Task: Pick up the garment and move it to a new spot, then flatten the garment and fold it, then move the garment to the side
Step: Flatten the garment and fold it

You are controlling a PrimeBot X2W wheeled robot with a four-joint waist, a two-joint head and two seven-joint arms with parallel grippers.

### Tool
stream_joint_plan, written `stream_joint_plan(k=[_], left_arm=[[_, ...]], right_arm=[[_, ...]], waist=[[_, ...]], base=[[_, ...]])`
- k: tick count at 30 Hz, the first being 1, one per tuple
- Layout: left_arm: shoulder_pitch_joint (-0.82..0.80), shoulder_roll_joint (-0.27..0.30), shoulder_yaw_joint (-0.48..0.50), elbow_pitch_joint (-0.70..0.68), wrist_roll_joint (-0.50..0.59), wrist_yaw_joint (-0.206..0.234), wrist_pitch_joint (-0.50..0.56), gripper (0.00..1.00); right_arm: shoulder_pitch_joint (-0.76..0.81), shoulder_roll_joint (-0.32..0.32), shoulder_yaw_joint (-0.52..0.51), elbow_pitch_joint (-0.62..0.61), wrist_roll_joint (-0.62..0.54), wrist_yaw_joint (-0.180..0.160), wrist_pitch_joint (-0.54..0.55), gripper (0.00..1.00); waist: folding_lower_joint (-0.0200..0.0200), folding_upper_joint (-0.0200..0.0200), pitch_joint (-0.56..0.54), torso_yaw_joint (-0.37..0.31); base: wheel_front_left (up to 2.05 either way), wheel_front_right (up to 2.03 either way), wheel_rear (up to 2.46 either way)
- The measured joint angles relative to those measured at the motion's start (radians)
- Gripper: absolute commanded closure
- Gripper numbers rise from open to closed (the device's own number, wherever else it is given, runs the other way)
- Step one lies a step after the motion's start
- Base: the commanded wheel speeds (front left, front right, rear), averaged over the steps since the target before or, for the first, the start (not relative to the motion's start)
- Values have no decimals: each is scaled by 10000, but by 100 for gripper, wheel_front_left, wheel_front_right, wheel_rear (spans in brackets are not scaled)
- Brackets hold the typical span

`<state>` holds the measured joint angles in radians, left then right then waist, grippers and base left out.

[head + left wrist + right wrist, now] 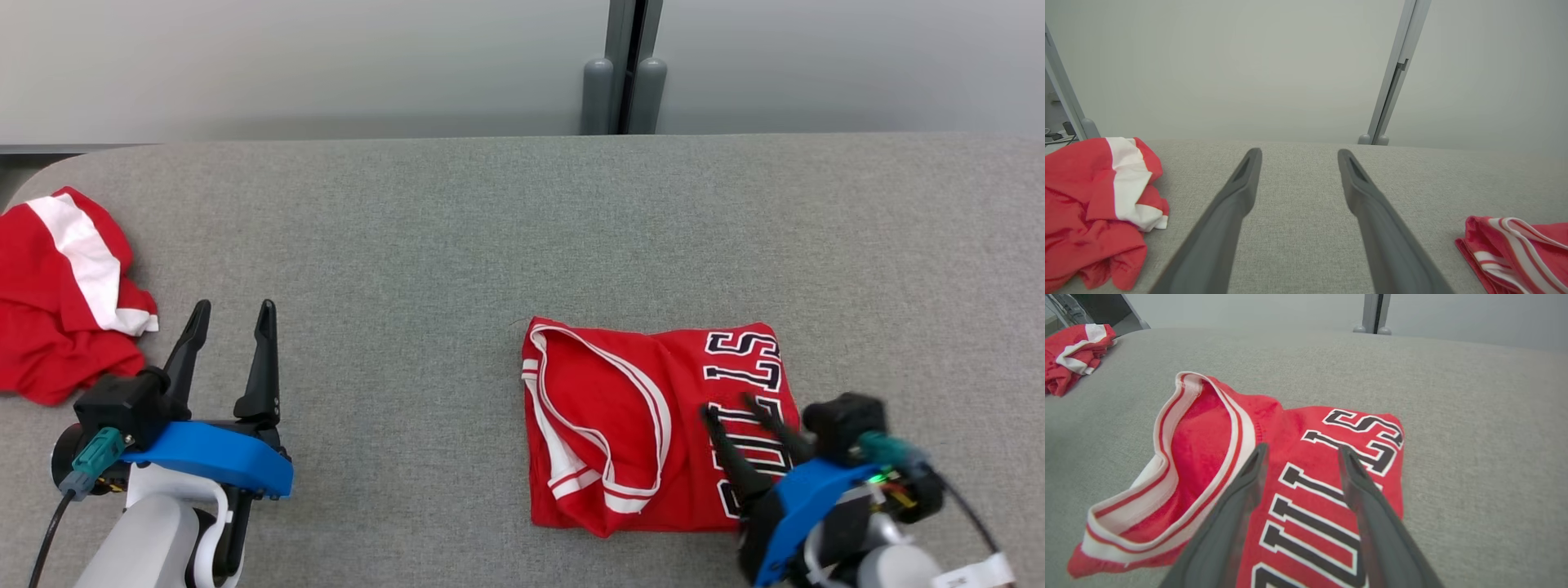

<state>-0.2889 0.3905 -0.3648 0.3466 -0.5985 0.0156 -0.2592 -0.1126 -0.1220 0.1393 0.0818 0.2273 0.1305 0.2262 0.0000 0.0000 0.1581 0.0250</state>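
The garment (620,425) is a red jersey with white-trimmed openings and black-and-white lettering. It lies folded into a compact rectangle on the grey table (457,229), right of centre. My right gripper (731,408) hovers over the garment's lettered right half, open, with nothing between its fingers. In the right wrist view that gripper (1303,449) points across the lettering of the garment (1208,457). My left gripper (233,306) stands open over bare table at the lower left, well apart from the jersey. In the left wrist view the left gripper (1298,152) is empty, and the garment's corner (1515,249) shows at the lower right.
A second red-and-white cloth (65,302) lies crumpled at the table's far left edge, close beside my left arm; it also appears as the crumpled cloth (1090,212) and the distant cloth (1073,351). A grey post (624,73) stands behind the table against a pale wall.
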Motion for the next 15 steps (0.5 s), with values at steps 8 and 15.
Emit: stream_joint_plan(k=[8, 15], left_arm=[[-6, -17, -33, -17, 0, -6, -12, 0], [-158, -169, -228, -4, 13, -48, 10, 0]], right_arm=[[-373, 593, 2257, 1710, -167, 0, -224, 100], [-1754, 709, 4991, 3352, 1243, 0, -382, 100]], waist=[[0, 0, 80, 56], [0, 0, 164, 314]], base=[[0, 0, 0], [0, 0, 0]])
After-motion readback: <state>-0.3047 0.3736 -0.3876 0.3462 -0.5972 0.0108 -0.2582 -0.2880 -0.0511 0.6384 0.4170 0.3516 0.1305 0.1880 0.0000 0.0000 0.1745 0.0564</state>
